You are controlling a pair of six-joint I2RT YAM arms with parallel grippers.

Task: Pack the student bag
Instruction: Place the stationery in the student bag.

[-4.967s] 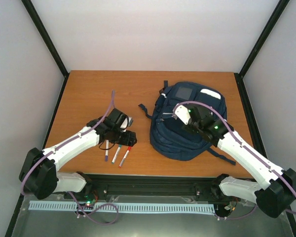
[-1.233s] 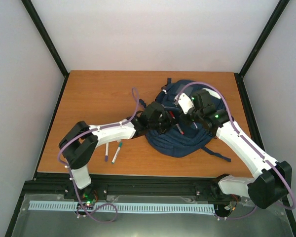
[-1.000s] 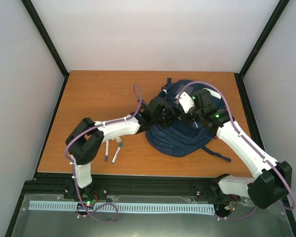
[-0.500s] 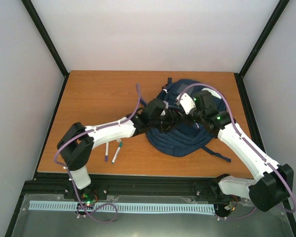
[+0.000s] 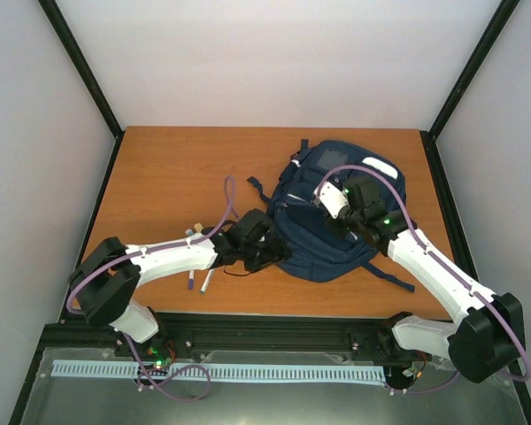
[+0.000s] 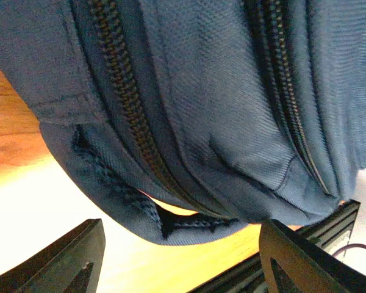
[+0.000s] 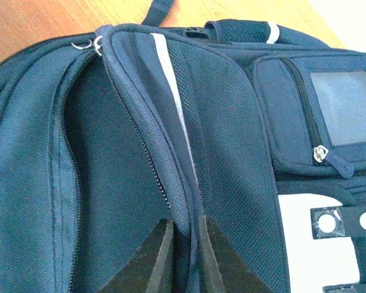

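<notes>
Backpack [image 5: 308, 251], navy, right of centre on desk [image 5: 168, 168], main zip open. Right end effector [image 7: 186, 227] clamped on opening's rim; left end effector [image 6: 182, 226] fingers apart, empty, beside bag's near-left edge. Several pens [image 5: 204, 282] lie unpacked at left (contents unseen): packing judged part done.

One student bag [image 5: 336, 181], several markers [image 5: 191, 282], two arms [image 5: 164, 257], one table [image 5: 173, 168]

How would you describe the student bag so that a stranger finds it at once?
Look at the right half of the wooden table. There lies the student bag, a large navy-blue backpack with a white stripe. The thin marker pens to its left are far smaller.
</notes>
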